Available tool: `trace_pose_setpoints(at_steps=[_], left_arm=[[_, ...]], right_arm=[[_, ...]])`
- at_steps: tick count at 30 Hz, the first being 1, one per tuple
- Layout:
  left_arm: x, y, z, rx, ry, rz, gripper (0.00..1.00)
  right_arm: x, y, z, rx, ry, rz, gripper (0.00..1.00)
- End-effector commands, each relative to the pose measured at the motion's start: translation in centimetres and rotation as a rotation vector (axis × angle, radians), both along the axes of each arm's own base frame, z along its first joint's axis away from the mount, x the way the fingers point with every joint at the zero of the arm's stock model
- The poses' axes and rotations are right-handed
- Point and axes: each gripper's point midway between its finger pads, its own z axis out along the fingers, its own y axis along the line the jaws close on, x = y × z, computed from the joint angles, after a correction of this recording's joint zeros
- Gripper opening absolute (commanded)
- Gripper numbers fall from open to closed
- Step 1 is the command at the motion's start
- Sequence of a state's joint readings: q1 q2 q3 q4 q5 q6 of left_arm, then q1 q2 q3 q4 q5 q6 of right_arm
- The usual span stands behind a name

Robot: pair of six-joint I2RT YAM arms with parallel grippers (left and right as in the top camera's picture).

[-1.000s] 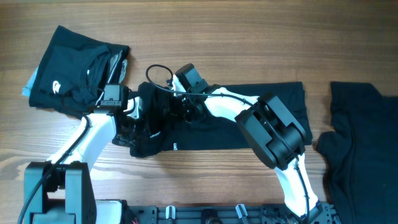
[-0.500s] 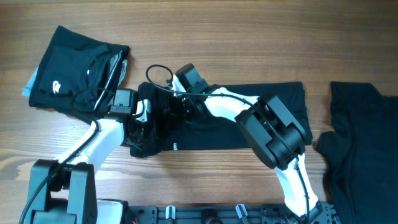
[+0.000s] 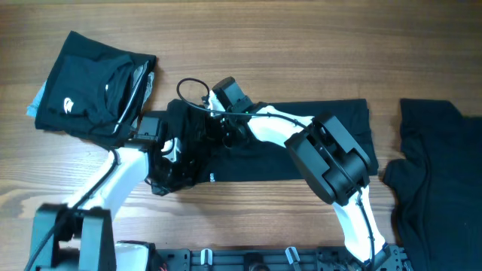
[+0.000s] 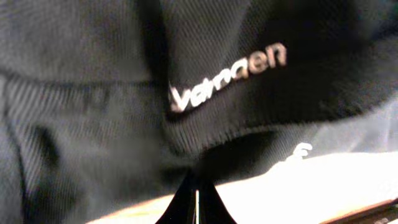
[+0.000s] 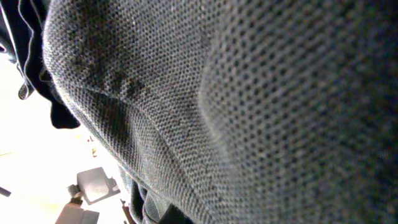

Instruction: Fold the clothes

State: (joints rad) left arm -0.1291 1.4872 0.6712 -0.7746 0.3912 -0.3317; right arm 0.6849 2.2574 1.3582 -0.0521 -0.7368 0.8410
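A black garment [image 3: 301, 147] lies stretched across the middle of the table, its left end bunched up [image 3: 184, 143]. My left gripper [image 3: 169, 162] is at that bunched end. In the left wrist view its fingertips [image 4: 196, 198] are closed together at the hem of the fabric, below white lettering [image 4: 230, 74]. My right gripper [image 3: 220, 129] is buried in the same bunch. Black knit fabric [image 5: 249, 93] fills the right wrist view and hides the fingers. A folded stack of black clothes [image 3: 90, 90] with a small white logo sits at the far left. Another black garment [image 3: 440, 173] lies at the right edge.
A black cable [image 3: 192, 86] loops above the right wrist. Bare wooden table [image 3: 301, 45] runs along the far side. The arm bases and a dark rail [image 3: 248, 260] line the near edge.
My left wrist has moved toward the near edge, and the garment's bunched left end has shifted with it. The right arm has not moved.
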Motion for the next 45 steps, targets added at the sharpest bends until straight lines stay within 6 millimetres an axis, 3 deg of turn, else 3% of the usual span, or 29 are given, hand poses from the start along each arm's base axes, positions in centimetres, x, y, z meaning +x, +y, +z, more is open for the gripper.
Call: trace_pose_setpoints(at_steps=[1, 3, 7, 10, 15, 21, 25, 38, 45], left_arm=[[0.0, -0.2, 1.4, -0.011, -0.015, 0.023, 0.04], [0.9, -0.2, 2.5, -0.009, -0.070, 0.022, 0.04], [5.1, 0.7, 5.8, 0.051, -0.286, 0.035, 0.05], [6.5, 2.5, 5.5, 0.155, -0.330, 0.074, 0.04], [7.6, 2.6, 2.7, 0.176, -0.300, 0.075, 0.04], [7.1, 2.6, -0.3, 0.186, -0.201, 0.080, 0.04], [6.3, 1.8, -1.2, 0.142, -0.146, 0.071, 0.04], [2.8, 1.5, -1.4, 0.127, 0.005, 0.055, 0.04], [1.7, 0.0, -0.8, 0.031, 0.061, 0.055, 0.04]], right_arm=[[-0.7, -2.2, -5.6, -0.147, 0.046, -0.054, 0.04], [-0.7, -2.2, -5.6, -0.148, 0.047, -0.054, 0.04], [-0.7, -2.2, -5.6, -0.147, 0.046, -0.054, 0.04], [-0.7, -2.2, -5.6, -0.147, 0.046, -0.054, 0.04], [-0.7, -2.2, -5.6, -0.147, 0.046, -0.054, 0.04], [-0.7, -2.2, -5.6, -0.147, 0.047, -0.054, 0.04], [-0.7, -2.2, -5.6, -0.147, 0.046, -0.054, 0.04], [-0.7, -2.2, -5.6, -0.147, 0.046, -0.054, 0.04], [-0.7, -2.2, -5.6, -0.147, 0.045, -0.054, 0.04]])
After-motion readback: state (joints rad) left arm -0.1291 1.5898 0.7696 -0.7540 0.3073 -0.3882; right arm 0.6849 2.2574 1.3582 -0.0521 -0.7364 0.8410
